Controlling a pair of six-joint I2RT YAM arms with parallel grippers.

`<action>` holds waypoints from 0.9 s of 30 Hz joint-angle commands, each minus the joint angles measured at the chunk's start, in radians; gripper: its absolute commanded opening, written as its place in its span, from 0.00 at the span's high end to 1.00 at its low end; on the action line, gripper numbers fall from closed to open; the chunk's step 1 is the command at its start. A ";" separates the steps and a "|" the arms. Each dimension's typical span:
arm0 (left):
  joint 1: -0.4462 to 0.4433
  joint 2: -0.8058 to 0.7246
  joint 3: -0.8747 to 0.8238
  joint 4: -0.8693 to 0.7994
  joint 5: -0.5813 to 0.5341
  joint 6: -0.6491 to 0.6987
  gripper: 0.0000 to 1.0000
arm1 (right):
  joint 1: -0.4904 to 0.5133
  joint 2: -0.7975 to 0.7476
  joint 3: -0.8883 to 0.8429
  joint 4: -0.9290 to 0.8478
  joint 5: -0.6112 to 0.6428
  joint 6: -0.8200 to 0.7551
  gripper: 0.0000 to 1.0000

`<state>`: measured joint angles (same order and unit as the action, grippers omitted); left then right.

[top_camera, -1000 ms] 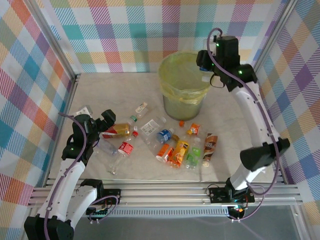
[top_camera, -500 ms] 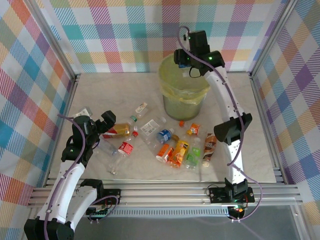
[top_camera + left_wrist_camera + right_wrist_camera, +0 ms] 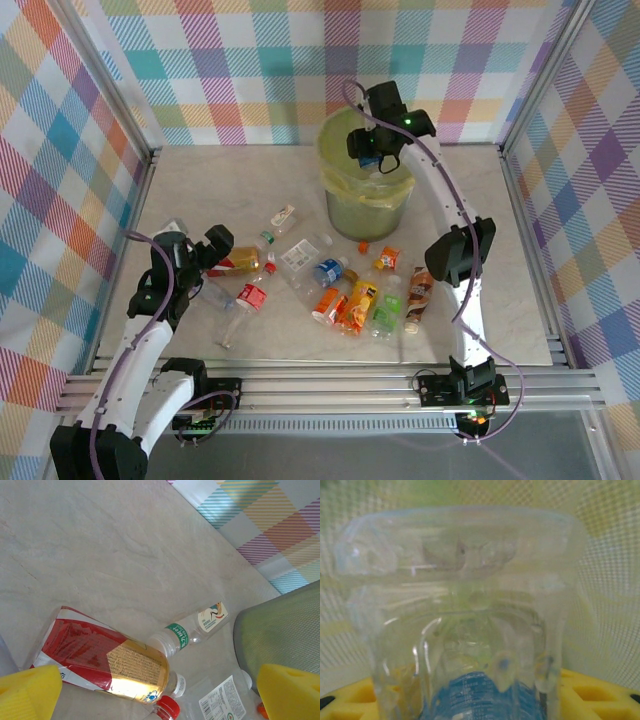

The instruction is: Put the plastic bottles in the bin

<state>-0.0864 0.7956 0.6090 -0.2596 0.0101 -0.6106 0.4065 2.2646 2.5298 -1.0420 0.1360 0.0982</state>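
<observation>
Pale marbled tabletop (image 3: pixel 240 190), enclosed by plaid walls (image 3: pixel 200 70). Bin (image 3: pixel 368 210) stands upper centre. Its liner bag (image 3: pixel 345 150) is visible, but the contents are indiscernible. Plastic bottles (image 3: pixel 345 295) lie scattered at frame centre. Right gripper (image 3: pixel 370 152) sits over the bin mouth, jaws clamped on a clear bottle (image 3: pixel 465 630) that is cut off at the bottom frame edge. Left gripper (image 3: pixel 210 250), centre-left, jaws apart above a red-labelled bottle (image 3: pixel 100 660).

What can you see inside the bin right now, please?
The bin shows its yellowish bag lining, and the right end effector holds a clear blue-labelled bottle over the opening. The bottom is hidden.
</observation>
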 commanded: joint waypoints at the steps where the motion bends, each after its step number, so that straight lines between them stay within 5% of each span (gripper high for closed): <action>1: 0.011 -0.003 -0.015 0.004 0.003 -0.016 0.00 | -0.001 0.035 -0.013 -0.029 -0.016 -0.041 0.66; 16: 0.011 -0.021 -0.018 -0.045 -0.019 -0.017 0.00 | -0.012 0.168 -0.013 -0.035 -0.019 -0.096 0.61; 27: 0.012 -0.024 -0.024 -0.087 -0.048 -0.026 0.00 | -0.014 0.234 -0.013 -0.029 -0.019 -0.109 0.48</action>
<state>-0.0864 0.7879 0.5926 -0.3096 -0.0151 -0.6186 0.3988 2.4886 2.5168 -1.0641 0.1356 0.0093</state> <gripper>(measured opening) 0.997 0.578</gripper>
